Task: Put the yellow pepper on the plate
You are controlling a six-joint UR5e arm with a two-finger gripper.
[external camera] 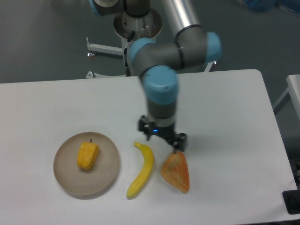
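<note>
The yellow pepper (pixel 87 155) lies on the round beige plate (pixel 106 176) at the front left of the table, its dark stem pointing away. My gripper (pixel 162 143) hangs over the table to the right of the plate, above the gap between the banana and the orange wedge. It holds nothing that I can see. Both fingers show below the wrist, and the jaws stand wide open.
A long curved banana (pixel 143 168) lies just right of the plate. An orange triangular wedge (pixel 176 172) lies right of the banana, just below the gripper. The arm's base (pixel 137 21) stands behind the table's far edge.
</note>
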